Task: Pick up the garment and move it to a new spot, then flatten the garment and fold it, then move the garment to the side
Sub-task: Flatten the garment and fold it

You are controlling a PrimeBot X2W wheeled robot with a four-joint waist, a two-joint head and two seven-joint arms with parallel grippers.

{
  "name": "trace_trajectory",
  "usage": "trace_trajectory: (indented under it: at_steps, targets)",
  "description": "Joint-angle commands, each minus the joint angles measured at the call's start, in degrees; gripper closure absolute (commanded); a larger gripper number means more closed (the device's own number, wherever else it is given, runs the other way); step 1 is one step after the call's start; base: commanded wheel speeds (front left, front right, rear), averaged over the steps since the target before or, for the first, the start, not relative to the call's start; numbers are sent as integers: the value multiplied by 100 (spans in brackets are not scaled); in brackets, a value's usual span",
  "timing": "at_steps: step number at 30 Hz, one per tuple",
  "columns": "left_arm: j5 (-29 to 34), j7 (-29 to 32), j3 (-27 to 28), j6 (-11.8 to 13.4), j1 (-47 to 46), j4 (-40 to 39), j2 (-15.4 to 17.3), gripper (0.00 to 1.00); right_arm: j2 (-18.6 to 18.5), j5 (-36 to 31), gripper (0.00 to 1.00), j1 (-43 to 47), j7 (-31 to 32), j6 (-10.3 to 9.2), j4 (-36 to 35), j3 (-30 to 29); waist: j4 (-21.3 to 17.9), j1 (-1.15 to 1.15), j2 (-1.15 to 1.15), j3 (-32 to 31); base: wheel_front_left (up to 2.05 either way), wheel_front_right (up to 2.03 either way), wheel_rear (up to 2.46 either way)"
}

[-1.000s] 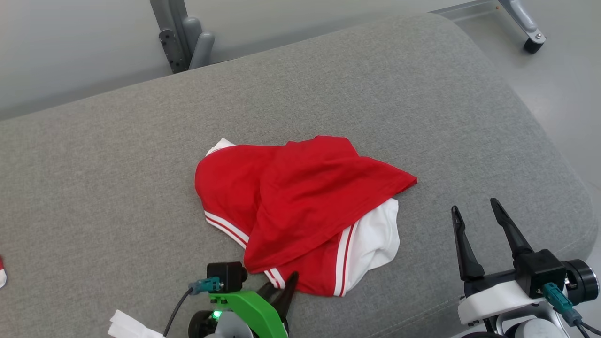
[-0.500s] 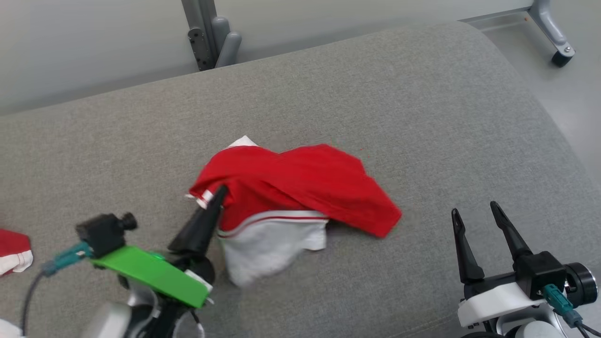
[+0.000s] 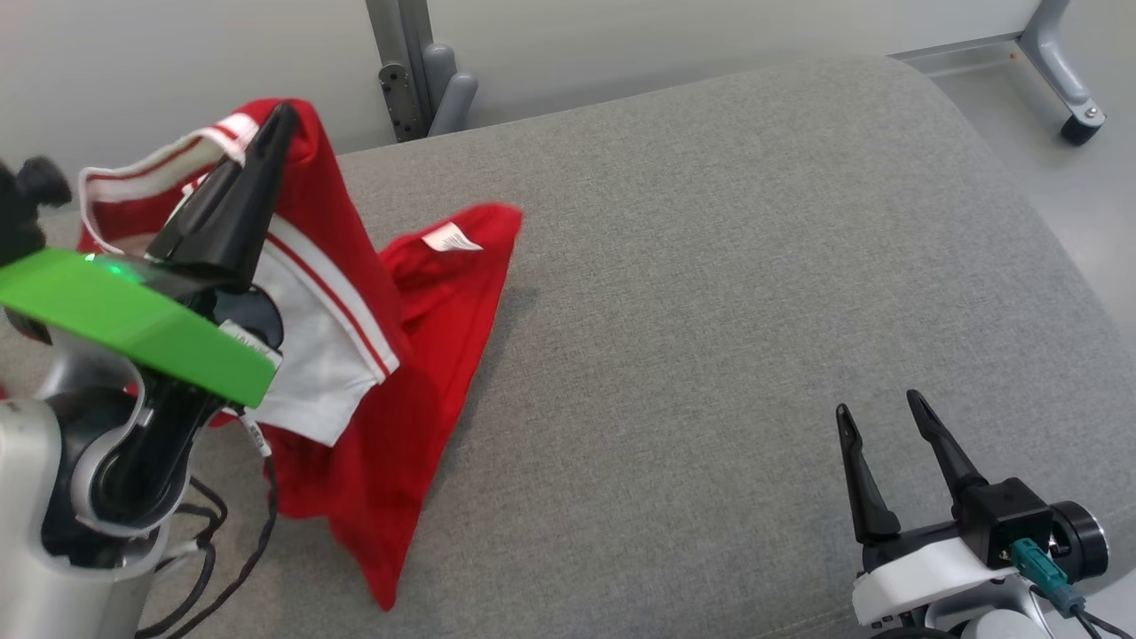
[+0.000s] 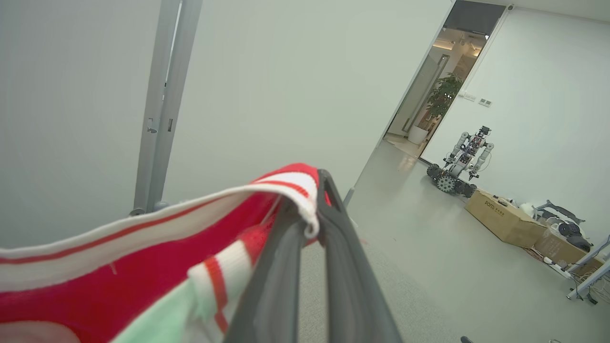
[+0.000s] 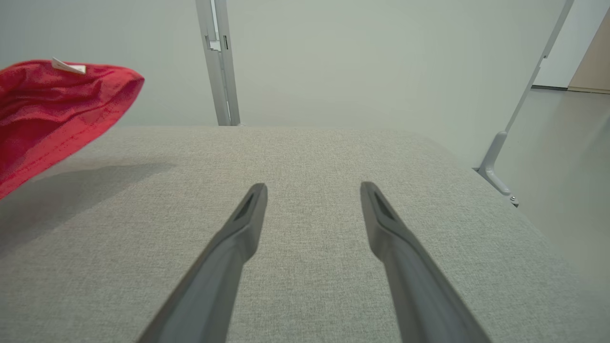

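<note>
Above grey cushion [image 3: 710, 311], left gripper [image 3: 277, 120] pinches garment [image 3: 426, 355], which hangs below it.

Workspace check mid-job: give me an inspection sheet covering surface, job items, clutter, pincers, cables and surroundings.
Surface: grey fabric cushion.
Job's things: red shirt hangs from the left pincer by its striped trim; white label faces up; cannot tell whether the lowest tip touches the cushion.
Clutter: nothing seen.
Pincers: left pincer raised, shut on the shirt; right pincer open, empty, above the cushion.
Cables: black cables loop beside the left arm; teal plug on the right wrist.
Surroundings: grey post behind the cushion; wheeled frame leg; another robot and cardboard box on the floor.
</note>
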Motion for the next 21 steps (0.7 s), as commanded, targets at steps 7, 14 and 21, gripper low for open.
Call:
trace_trajectory:
  at_steps: [7,14,21]
  targets:
    - [238,698,-1161,-132,-862,1010,-547,100,-14,146,0,-126,-18,-6,149,108,-142,0,67,106,0,0,0]
    - [362,594,-1980,-499,-1308,2656,-1591,100,-16,263,0,-348,-18,-6,214,300,-451,0,67,366,0,0,0]
    - [469,296,-2670,-925,-1567,3689,-2246,100,-14,385,0,-384,-18,-6,263,267,-759,0,67,592,0,0,0]
